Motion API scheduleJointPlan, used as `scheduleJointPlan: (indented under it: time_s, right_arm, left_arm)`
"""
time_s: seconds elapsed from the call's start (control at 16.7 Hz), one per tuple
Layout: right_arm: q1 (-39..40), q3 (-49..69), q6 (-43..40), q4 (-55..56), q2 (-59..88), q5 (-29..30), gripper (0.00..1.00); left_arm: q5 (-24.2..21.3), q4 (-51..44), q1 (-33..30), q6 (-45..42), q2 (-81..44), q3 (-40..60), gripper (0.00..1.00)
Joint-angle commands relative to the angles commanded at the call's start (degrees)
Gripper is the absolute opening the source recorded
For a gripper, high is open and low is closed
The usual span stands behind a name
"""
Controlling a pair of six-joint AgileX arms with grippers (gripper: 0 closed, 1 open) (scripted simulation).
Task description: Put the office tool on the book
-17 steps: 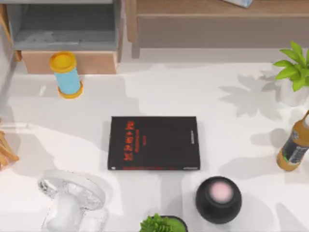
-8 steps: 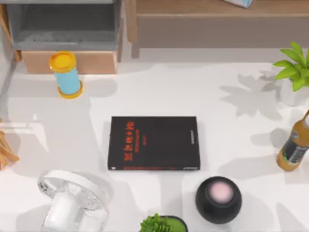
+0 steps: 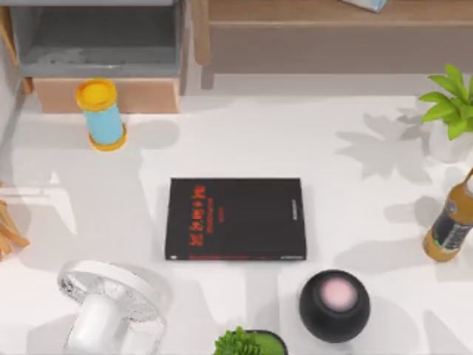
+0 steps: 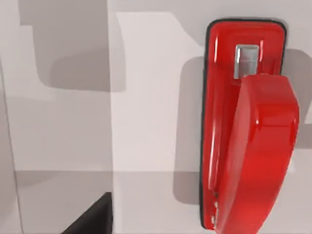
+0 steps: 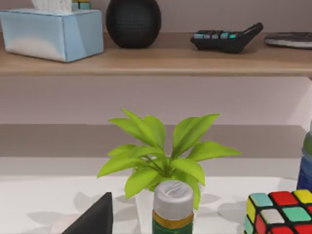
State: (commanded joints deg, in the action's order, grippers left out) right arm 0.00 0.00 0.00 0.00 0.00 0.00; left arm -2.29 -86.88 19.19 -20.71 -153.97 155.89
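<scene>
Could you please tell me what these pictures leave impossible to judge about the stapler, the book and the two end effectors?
- Red stapler: left wrist view cuts off its lower end; its place relative to the book cannot be told.
- Book: top view, cover lettering too small to read.
- Left and right end effectors: a dark corner at each wrist view's edge; open or shut unknowable.

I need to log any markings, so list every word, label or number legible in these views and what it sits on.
Nothing can be quoted.
book: red cover lettering and a pale line near the spine, too blurred to read.
bottle: dark label, unreadable.
calculator: key markings too small.
stapler: no text.
</scene>
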Motion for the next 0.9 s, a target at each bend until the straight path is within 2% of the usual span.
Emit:
scheduleJointPlan:
  time_s: [0.24,0.54,0.72,0.9]
  right_arm:
    - [0.0,0.0,0.0,0.0,0.0,0.0,1.0]
    - [0.0,0.0,0.0,0.0,0.0,0.0,1.0]
    - [0.0,0.0,0.0,0.0,0.0,0.0,1.0]
    - [0.0,0.0,0.0,0.0,0.0,0.0,1.0]
  left_arm:
    - [0.2,1.4,-0.5,0.4,6.1,-7.4,1.0]
    - [0.3,7.6,-0.3,0.6,12.5,-19.3,1.0]
    - [0.4,11.3,0.5,0.1,11.0,-21.4,1.0]
    - [0.4,12.8,0.5,-0.1,6.8,-19.5,1.0]
